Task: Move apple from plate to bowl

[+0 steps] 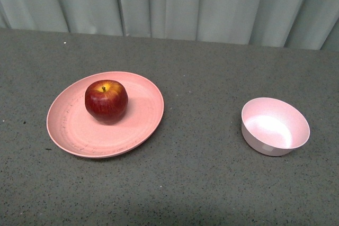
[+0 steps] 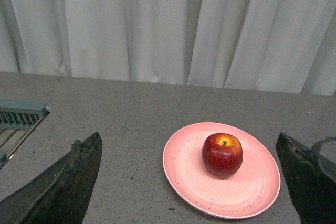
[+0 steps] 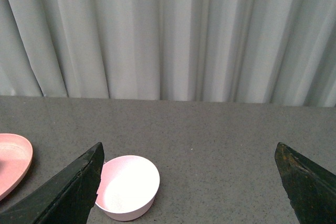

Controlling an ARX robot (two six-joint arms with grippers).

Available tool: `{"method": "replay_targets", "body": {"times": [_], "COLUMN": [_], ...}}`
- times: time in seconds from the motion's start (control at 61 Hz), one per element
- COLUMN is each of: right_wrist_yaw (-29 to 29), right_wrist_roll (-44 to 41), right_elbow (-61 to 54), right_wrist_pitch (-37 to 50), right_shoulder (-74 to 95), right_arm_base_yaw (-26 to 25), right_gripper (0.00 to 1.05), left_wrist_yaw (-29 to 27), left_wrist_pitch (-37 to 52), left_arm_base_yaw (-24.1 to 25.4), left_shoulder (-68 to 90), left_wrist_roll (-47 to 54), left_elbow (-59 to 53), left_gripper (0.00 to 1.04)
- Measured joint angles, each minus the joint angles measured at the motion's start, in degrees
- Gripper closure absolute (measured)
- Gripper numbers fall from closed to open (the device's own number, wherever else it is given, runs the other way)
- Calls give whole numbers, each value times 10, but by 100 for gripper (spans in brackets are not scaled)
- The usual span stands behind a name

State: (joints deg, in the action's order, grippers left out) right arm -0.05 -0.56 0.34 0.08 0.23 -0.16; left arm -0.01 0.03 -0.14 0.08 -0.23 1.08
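A dark-red apple (image 1: 106, 100) with a yellow patch at its stem sits upright on the wide salmon-pink plate (image 1: 74, 130), left of centre in the front view. The small pale-pink bowl (image 1: 275, 126) stands empty to the right, apart from the plate. Neither arm shows in the front view. In the left wrist view my left gripper (image 2: 191, 153) is open, its jaws wide apart, with the apple (image 2: 222, 154) and plate (image 2: 189, 171) ahead of it on the table. In the right wrist view my right gripper (image 3: 189, 153) is open and empty, the bowl (image 3: 127, 186) by one jaw.
A grey speckled table (image 1: 201, 178) carries both dishes; a pale curtain (image 1: 185, 3) hangs along its far edge. A grey-green slatted frame (image 2: 18, 121) shows at the table's side in the left wrist view. The plate's rim (image 3: 13, 161) shows in the right wrist view.
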Motion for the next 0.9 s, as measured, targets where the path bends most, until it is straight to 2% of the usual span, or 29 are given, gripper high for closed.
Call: {"method": "replay_targets", "body": {"times": [0.279, 0.344, 0.361, 0.377, 0.426, 0.508, 0.656, 0.82, 0.902], "right_wrist_yaw": [0, 77, 132, 157, 181, 128, 63, 5, 4], "right_wrist_roll": [0, -11, -14, -16, -28, -37, -61, -83, -85], "right_elbow": [0, 4, 9, 12, 21, 55, 136, 237, 290], "right_wrist_pitch": [0, -3, -2, 3, 36, 121, 191, 175, 159], "right_shoulder": [0, 21, 42, 58, 120, 255, 465, 689, 778], "right_arm_base_yaw": [0, 27, 41, 48, 55, 45, 45, 59, 72], "right_gripper": [9, 9, 9, 9, 9, 9, 9, 9, 9], "left_wrist_yaw": [0, 0, 0, -1, -1, 0, 0, 0, 0], "left_wrist_pitch": [0, 0, 0, 0, 0, 0, 0, 0, 0], "left_arm_base_yaw": [0, 0, 0, 0, 0, 0, 0, 0, 0], "left_shoulder": [0, 0, 0, 0, 0, 0, 0, 0, 0], "left_wrist_roll": [0, 0, 0, 0, 0, 0, 0, 0, 0], "left_elbow": [0, 0, 0, 0, 0, 0, 0, 0, 0], "left_gripper": [7, 7, 7, 7, 7, 7, 7, 7, 7]}}
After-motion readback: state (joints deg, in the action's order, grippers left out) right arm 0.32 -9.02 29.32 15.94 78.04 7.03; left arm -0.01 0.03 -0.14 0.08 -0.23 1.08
